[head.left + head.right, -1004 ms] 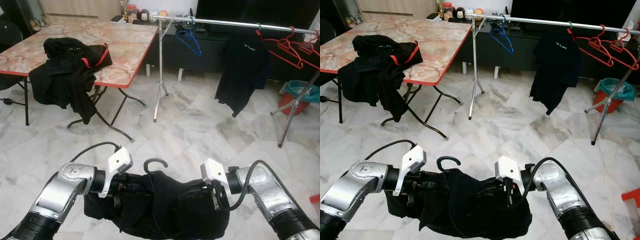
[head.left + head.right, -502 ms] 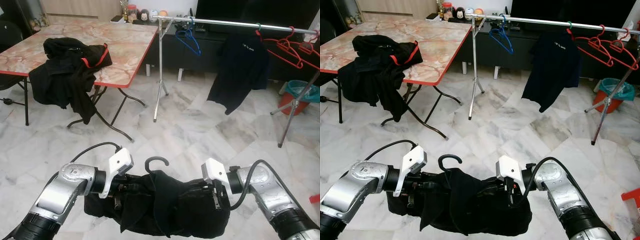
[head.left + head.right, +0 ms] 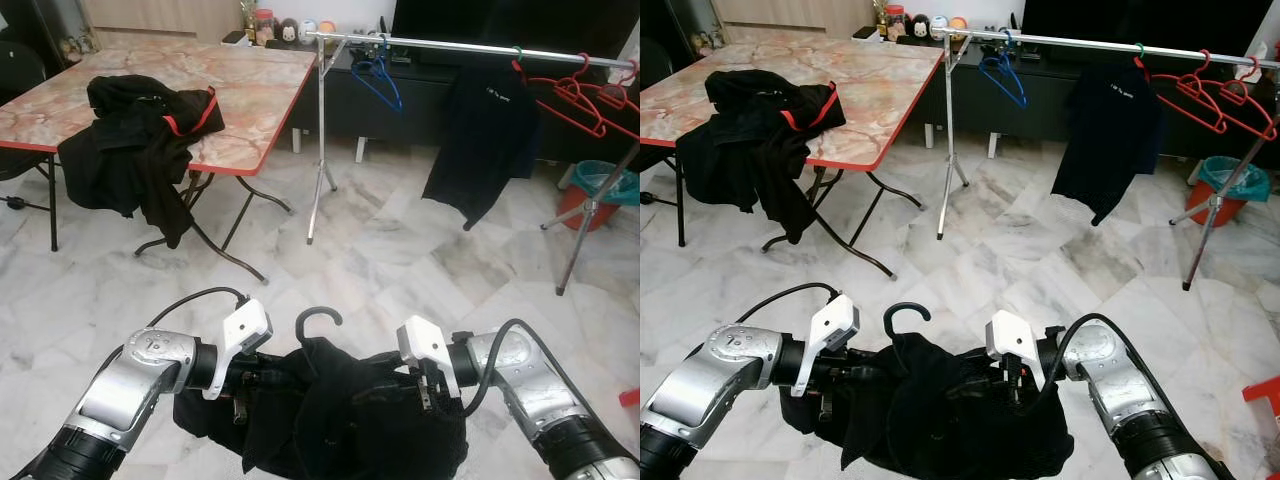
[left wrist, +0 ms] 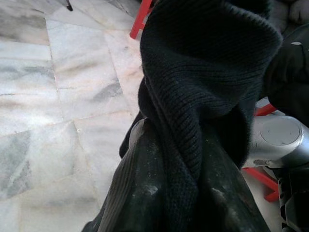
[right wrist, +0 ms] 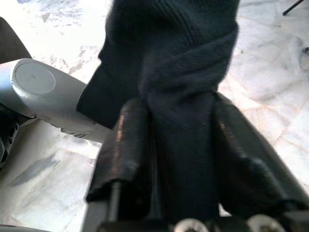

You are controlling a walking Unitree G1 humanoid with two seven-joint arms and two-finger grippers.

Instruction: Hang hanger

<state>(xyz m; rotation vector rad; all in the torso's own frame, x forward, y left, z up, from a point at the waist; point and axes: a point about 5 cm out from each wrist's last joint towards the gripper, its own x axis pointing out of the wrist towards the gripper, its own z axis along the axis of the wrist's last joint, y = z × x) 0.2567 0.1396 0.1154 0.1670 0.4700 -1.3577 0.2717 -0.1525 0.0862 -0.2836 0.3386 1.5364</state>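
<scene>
Fingers of the left gripper (image 4: pixel 186 193) and right gripper (image 5: pixel 181 164) both clench the black garment (image 3: pixel 340 415) on its hanger (image 3: pixel 317 318) (hook upright); keep it level as you approach the rail (image 3: pixel 470 46).

White marble floor (image 3: pixel 380 260) with grey veining spreads across the room. A folding table with a pink marbled tabletop (image 3: pixel 200 85) (red-edged) stands at left; a dark cabinet (image 3: pixel 420 100) lines the far wall, an orange bucket (image 3: pixel 590 195) nearby.
</scene>
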